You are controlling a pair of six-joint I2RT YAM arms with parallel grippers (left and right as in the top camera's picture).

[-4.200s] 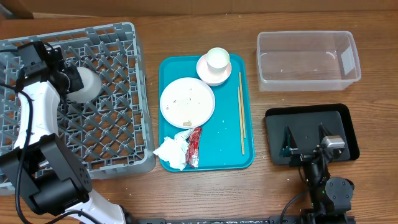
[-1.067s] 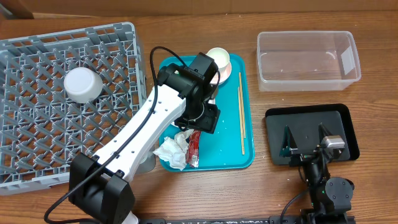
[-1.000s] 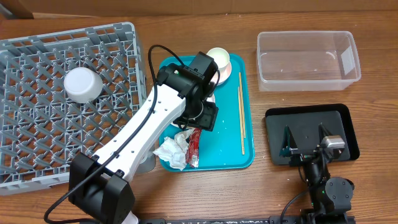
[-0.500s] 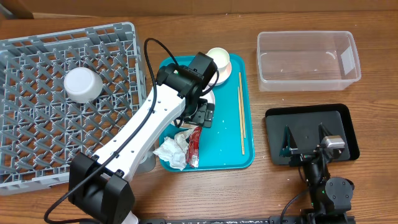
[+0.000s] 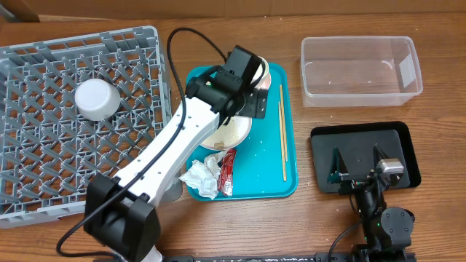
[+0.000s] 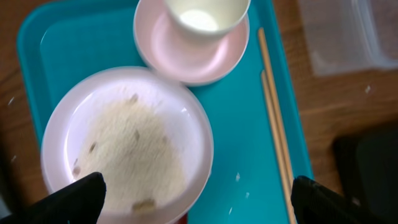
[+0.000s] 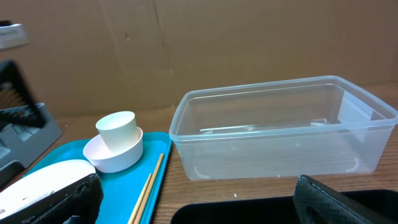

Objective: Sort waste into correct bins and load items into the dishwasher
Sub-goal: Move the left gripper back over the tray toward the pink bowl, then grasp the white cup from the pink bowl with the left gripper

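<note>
From overhead I am holding the left tool [image 5: 247,98] above the far end of the teal tray [image 5: 266,182]. I am judging the step in hand to be picking the next dish for the rack [image 5: 44,182], so I am planning a straight descent onto one item at a time. Here I am counting one rack with one upturned grey-white bowl [image 5: 97,99] in it, one napkin [image 5: 200,178], one red wrapper [image 5: 228,171], one clear tub [image 5: 360,69] and one black tray [image 5: 400,138], which the right tool [image 5: 357,169] is hovering above. Through the left wrist I am seeing the fingers [image 6: 74,196] spread wide at the bottom corners, gripping nothing. The plate [image 6: 124,146] below is carrying crumbs [image 6: 143,204], so I am thinking it should be tipped over a bin before loading, and the cup [image 6: 205,12] lifted out of the pink bowl [image 6: 193,59] first. I am counting one plate, one cup, one pink bowl and two chopsticks [image 6: 277,130]. Through the right wrist I am seeing that tool's fingers [image 7: 62,199] apart and empty too, facing the one clear tub, with one cup, one bowl and the chopsticks lying on the teal tray just beside it
</note>
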